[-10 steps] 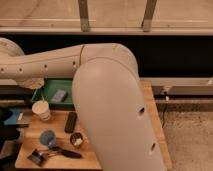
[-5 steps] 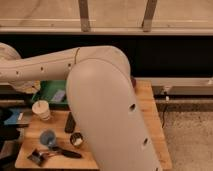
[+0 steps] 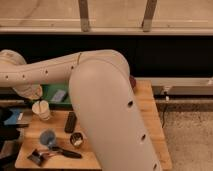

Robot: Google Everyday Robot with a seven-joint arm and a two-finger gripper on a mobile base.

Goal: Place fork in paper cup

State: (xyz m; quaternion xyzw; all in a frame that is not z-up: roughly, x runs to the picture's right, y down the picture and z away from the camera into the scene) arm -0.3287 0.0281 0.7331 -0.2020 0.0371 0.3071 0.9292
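The cream-white paper cup [image 3: 41, 110] stands upright at the left of the wooden table [image 3: 150, 112]. My white arm reaches from the big elbow in the middle across to the far left. Its gripper [image 3: 33, 96] hangs right above the cup's rim, mostly hidden behind the wrist. The slim silvery fork shows as a thin dark line from the gripper down to the cup.
A green tray [image 3: 50, 89] with a grey object [image 3: 59, 96] lies behind the cup. A black remote [image 3: 70, 122], a blue cup [image 3: 48, 138], a small metal cup [image 3: 76, 139] and a black-handled utensil [image 3: 64, 153] lie in front. My elbow hides the table's middle.
The arm's elbow has stayed about where it was. The wrist end has come down over the paper cup.
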